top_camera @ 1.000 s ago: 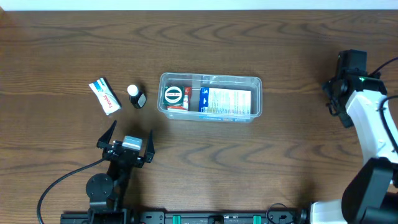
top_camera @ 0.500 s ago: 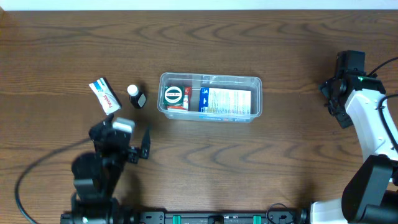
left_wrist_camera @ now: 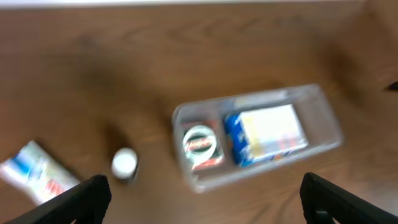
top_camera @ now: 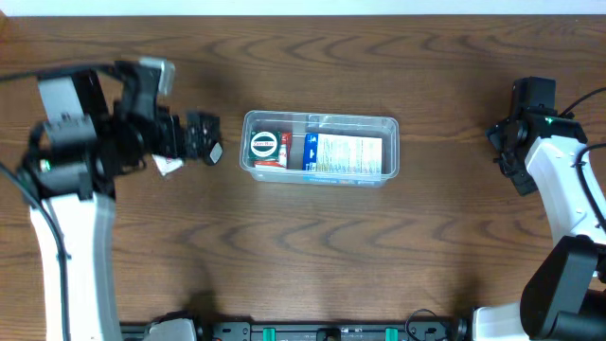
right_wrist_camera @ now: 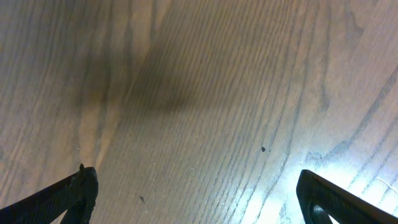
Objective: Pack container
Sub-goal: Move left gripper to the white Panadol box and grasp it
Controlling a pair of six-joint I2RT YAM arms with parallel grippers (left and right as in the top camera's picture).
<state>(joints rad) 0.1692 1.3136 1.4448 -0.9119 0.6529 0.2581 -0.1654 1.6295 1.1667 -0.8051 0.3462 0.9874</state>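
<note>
Left wrist: container (left_wrist_camera: 261,98) motion-blurred.

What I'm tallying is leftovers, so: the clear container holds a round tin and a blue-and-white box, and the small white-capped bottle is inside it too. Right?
No. The white-capped bottle stands on the table outside the container, beside the end with the round tin, as the left wrist view shows. The tin and the box are inside.

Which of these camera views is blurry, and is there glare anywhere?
Left wrist view: motion-blurred throughout, smearing the clear plastic rectangular tub and the small white-capped bottle. Right wrist view: sharp grain on the brown wooden table, with bright glare lower right. Overhead view: sharp except for the motion-blurred left arm.
</note>
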